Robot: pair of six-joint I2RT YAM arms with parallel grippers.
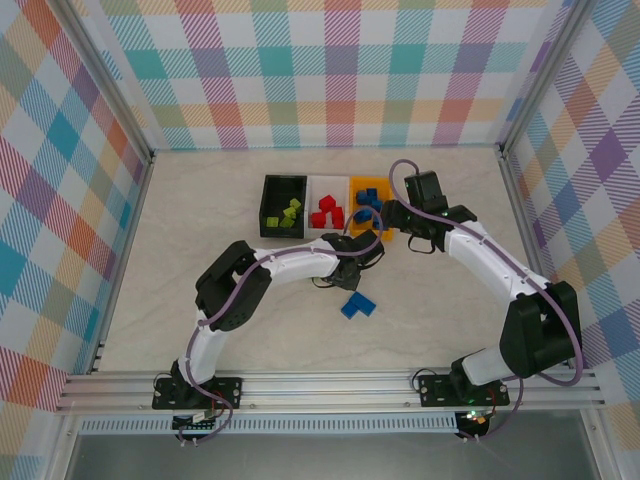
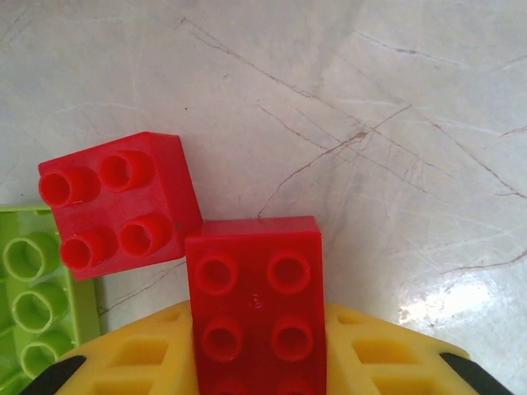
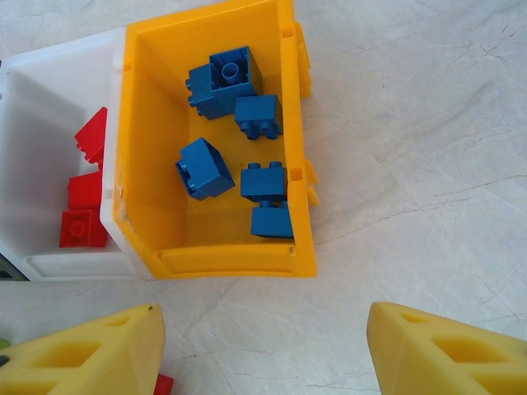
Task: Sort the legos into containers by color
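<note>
While yellow bin holds blue legos, white bin (adjoining) holds reds.

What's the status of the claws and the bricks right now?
Left claw shut on a red brick. Right claw open, empty, near the yellow bin. A second red brick and a green brick crowd the grip; blue bricks loose on the table.

Bins in row; bricks on table before them.
</note>
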